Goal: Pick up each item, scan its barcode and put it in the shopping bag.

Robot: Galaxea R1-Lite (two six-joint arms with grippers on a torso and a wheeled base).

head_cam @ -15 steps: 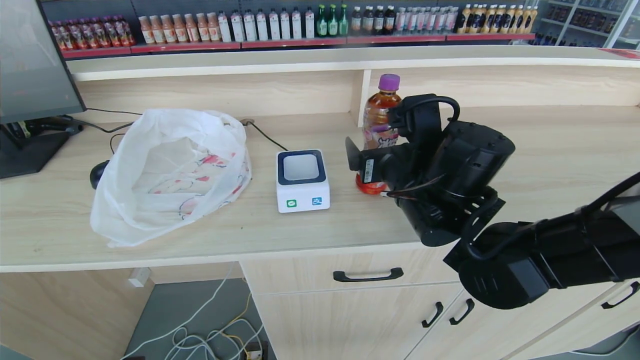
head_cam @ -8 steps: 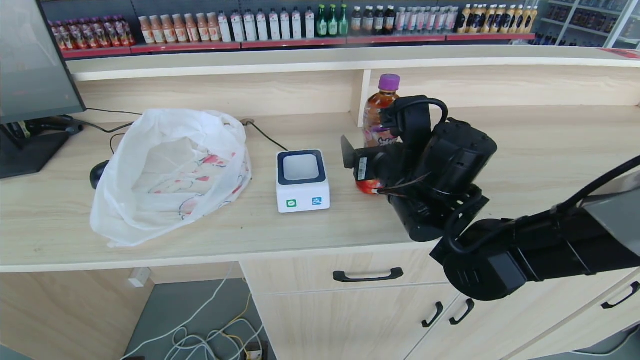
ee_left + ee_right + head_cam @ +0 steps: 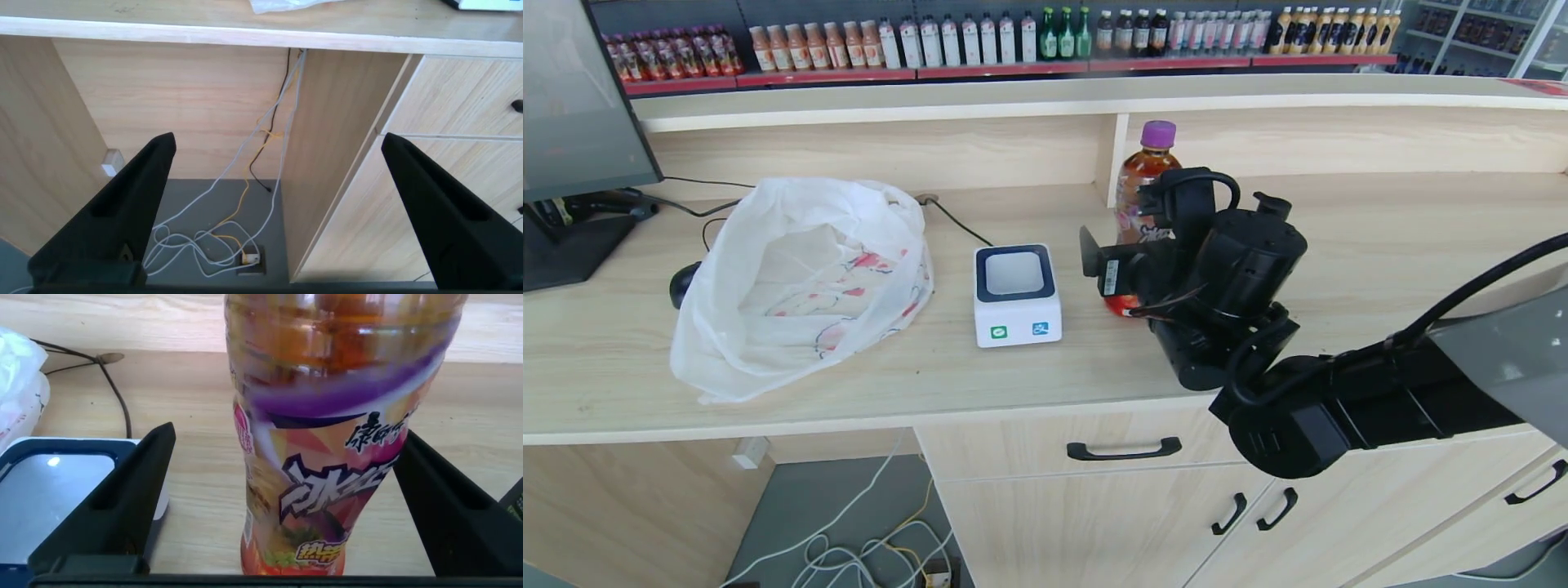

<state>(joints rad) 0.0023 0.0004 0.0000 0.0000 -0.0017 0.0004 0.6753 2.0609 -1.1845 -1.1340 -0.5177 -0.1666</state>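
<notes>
A light wood counter carries a raised ledge along its rear edge. Drawers with black handles sit below. Cables lie on the grey floor. Shelves of bottles line the back wall. A monitor stands at the left.

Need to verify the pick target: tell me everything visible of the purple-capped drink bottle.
The clear plastic bottle with a purple cap stands upright on the light wooden counter, beside the white square scanner. It holds amber drink and wears a pink-and-purple printed label. The open right gripper flanks it, fingers apart from its sides.
</notes>
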